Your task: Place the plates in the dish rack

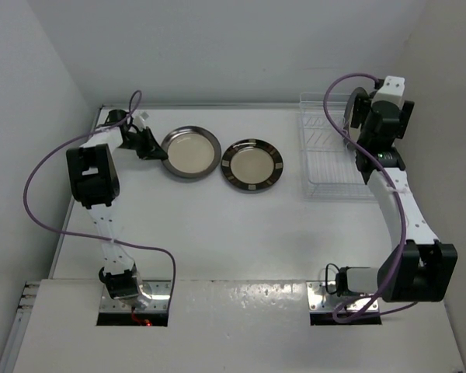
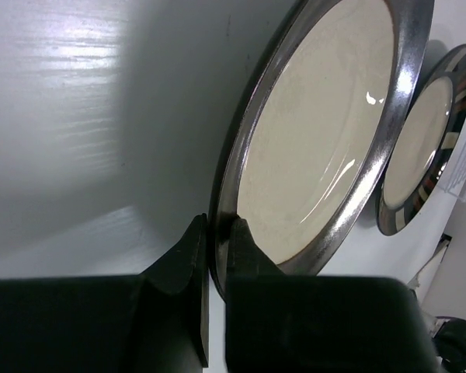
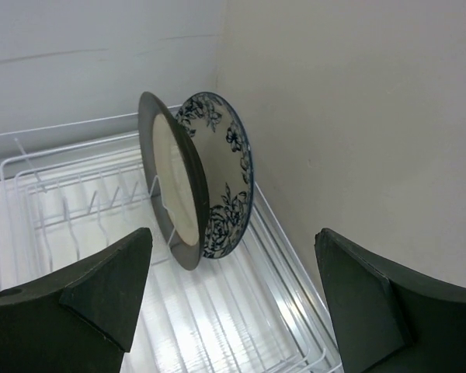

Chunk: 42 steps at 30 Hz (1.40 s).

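A cream plate with a dark metallic rim (image 1: 191, 152) lies on the table at the back left. My left gripper (image 2: 217, 249) is shut on that plate's left rim (image 2: 318, 132), one finger above it and one below. A cream plate with a brown patch-marked rim (image 1: 252, 165) lies just to its right and also shows in the left wrist view (image 2: 423, 148). The white wire dish rack (image 1: 326, 167) stands at the back right. In it a dark-rimmed cream plate (image 3: 175, 183) and a blue floral plate (image 3: 229, 175) stand upright between tines. My right gripper (image 3: 233, 299) is open and empty above the rack.
The side wall (image 3: 357, 116) runs close along the rack's right edge. Rows of tines (image 3: 78, 206) to the left of the standing plates hold nothing. The right arm (image 1: 392, 202) hangs over the rack's right side. Purple cables loop from both arms.
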Motion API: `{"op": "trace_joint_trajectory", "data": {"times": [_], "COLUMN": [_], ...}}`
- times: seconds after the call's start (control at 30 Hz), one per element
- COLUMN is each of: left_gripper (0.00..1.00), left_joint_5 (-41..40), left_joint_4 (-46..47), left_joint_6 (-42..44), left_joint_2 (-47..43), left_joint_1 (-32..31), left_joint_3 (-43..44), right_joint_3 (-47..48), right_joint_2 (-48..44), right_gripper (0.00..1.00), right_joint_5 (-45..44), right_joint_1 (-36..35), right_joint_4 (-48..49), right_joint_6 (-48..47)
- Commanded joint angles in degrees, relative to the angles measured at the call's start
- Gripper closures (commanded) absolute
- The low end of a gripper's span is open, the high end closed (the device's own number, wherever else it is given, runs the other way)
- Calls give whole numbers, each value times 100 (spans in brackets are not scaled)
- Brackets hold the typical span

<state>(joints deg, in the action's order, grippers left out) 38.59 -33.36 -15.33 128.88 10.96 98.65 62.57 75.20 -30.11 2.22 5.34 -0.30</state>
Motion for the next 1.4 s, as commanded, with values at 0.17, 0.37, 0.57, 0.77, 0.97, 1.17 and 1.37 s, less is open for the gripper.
{"op": "trace_joint_trajectory", "data": {"times": [0.17,0.37,0.57,0.77,0.97,1.17,1.37], "left_gripper": [100,100,100,100,100,100,100], "left_joint_5": [-721,-107,747,1326,1740,1942,2083], "left_joint_4": [-267,-503,-1944,-3018,-2913,-3053,-2992], "left_joint_6": [1698,2613,3843,4689,4495,4662,4540], "left_joint_2": [-1311,-2533,-2754,-2816,-3000,-3053,-3053], "left_joint_1": [-111,-173,-708,-1158,-1350,-1536,-1536], "left_joint_3": [48,110,839,1042,1042,1042,1042], "right_joint_3": [18,361,422,941,1030,854,845], "right_joint_2": [-339,178,916,1917,2341,2473,2693], "right_gripper": [15,11,11,11,11,12,26], "right_joint_5": [1776,4819,5691,6471,6976,6736,7045], "right_joint_1": [-389,-1073,-1961,-2252,-2594,-2701,-3025], "right_joint_4": [-488,-1334,-579,528,1241,1267,1364], "right_joint_6": [74,238,504,1414,2051,1971,2297]}}
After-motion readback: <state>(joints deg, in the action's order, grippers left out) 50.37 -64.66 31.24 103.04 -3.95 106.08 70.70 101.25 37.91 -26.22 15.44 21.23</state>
